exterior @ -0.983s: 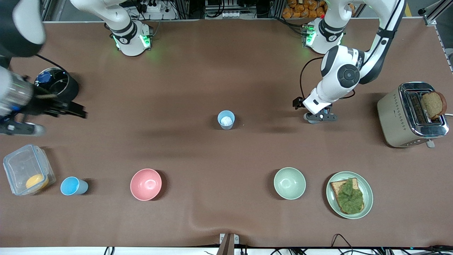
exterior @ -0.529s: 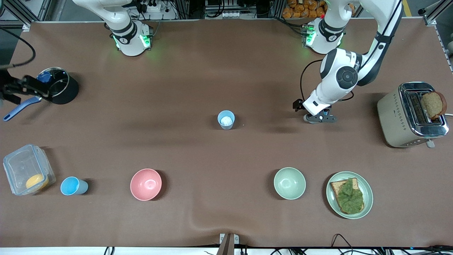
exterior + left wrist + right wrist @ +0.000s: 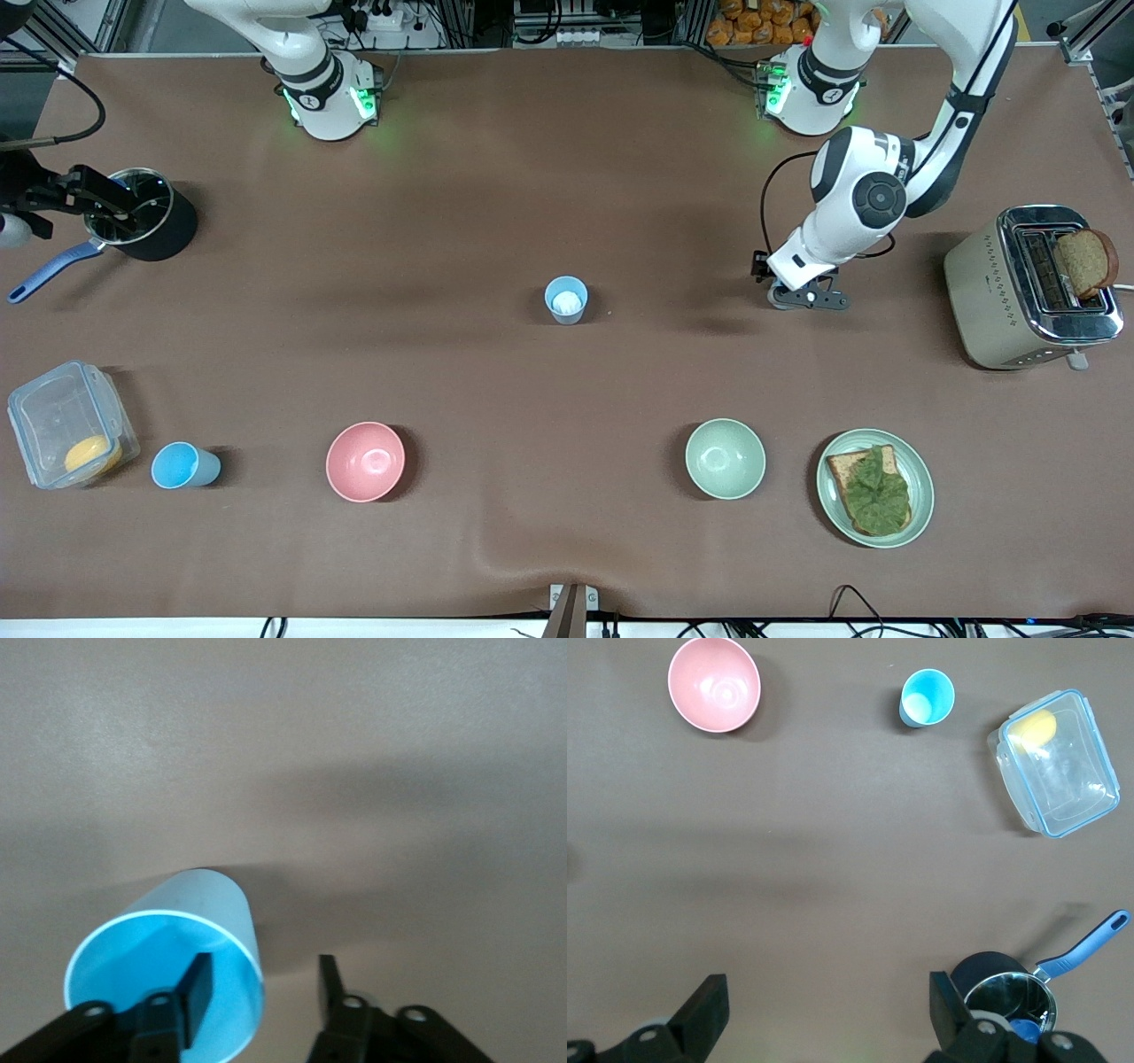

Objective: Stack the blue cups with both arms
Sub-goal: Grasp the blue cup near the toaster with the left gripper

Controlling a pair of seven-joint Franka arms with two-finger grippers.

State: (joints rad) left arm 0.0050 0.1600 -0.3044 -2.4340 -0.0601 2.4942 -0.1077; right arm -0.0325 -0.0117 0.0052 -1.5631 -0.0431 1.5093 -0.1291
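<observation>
My left gripper [image 3: 804, 298] is low at the table, toward the left arm's end. In the left wrist view it [image 3: 263, 979] is open and straddles the wall of a blue cup [image 3: 190, 930], with one finger [image 3: 197, 985] inside the cup and the other outside. A second blue cup [image 3: 565, 299], whitish inside, stands mid-table. A third blue cup [image 3: 182, 465] stands near the front camera at the right arm's end and also shows in the right wrist view [image 3: 927, 697]. My right gripper [image 3: 106, 206] is high over the black pot, open and empty [image 3: 826, 1005].
A black pot [image 3: 146, 221] with a blue handle stands at the right arm's end. A clear container [image 3: 66, 425], a pink bowl [image 3: 365, 461], a pale green bowl [image 3: 725, 458] and a plate of bread [image 3: 921, 496] line the front. A toaster [image 3: 1019, 292] stands at the left arm's end.
My right arm has swung up and back from over the table to over the pot. My left gripper has shifted slightly toward the toaster, staying low at its cup.
</observation>
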